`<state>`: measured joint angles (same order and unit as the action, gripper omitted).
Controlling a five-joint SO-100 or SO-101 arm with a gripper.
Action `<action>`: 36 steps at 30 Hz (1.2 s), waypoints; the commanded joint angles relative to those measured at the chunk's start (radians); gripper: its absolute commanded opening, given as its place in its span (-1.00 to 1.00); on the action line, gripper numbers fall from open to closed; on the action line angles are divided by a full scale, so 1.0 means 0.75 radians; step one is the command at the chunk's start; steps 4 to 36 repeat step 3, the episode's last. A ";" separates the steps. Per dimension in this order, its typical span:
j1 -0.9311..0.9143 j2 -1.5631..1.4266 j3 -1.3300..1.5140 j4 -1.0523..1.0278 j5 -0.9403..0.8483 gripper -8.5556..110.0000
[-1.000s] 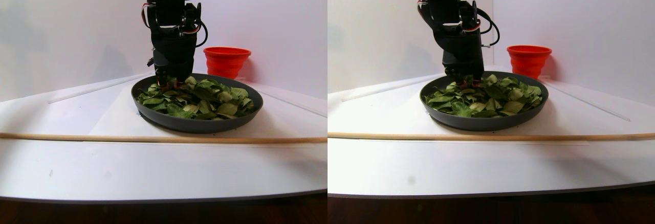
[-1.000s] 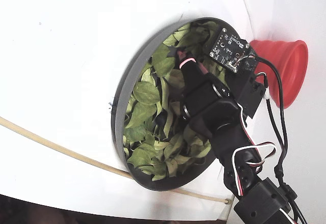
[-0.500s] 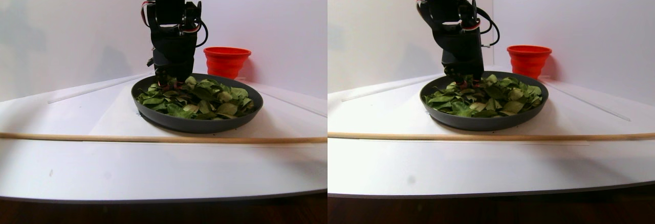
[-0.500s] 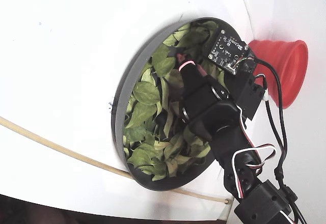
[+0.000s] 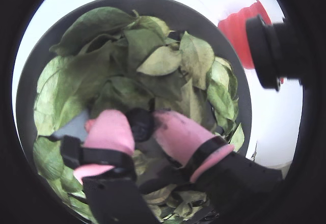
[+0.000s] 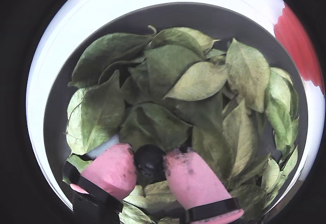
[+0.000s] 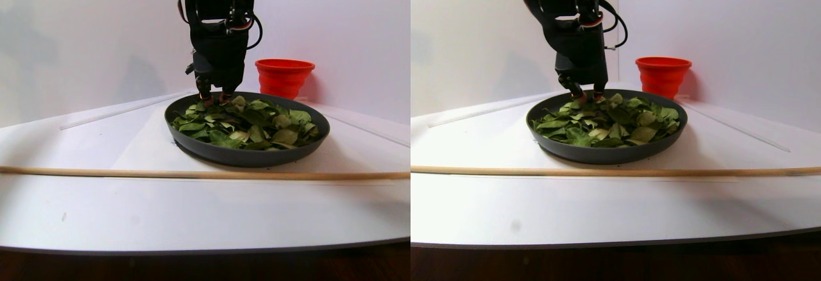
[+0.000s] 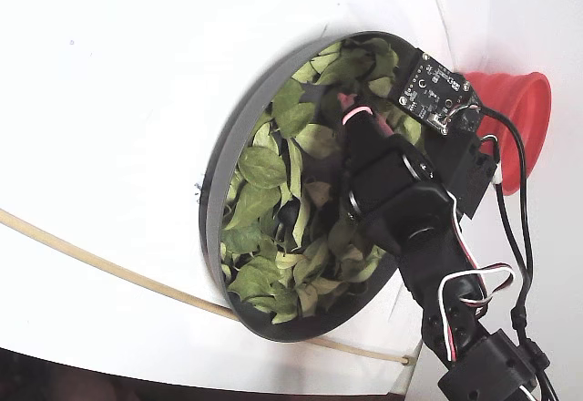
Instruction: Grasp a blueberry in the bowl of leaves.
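You have the blueberry (image 6: 148, 163) sitting low in the bowl (image 6: 61, 112), a small, dark, nearly black round berry with a slightly wrinkled skin, nestled among the leaves (image 6: 168, 81). In both wrist views it lies squeezed between two pink fingertips (image 6: 114, 169), touching each (only its upper side shows). The bowl is wide, shallow and dark grey with a thick rim, standing flat on the white table. The leaves are small, oval and spinach-like, ranging from dark green to pale yellowish, heaped loosely and overlapping across almost the whole bowl; a strip of bare grey wall shows along the far side in a wrist view (image 5: 168, 10).
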<state>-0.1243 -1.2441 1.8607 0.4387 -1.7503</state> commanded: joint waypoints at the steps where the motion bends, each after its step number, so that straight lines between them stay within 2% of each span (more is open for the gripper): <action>1: -0.033 -0.182 -0.004 0.002 0.004 -0.70; 36: -0.039 -0.192 0.000 0.002 0.004 -0.70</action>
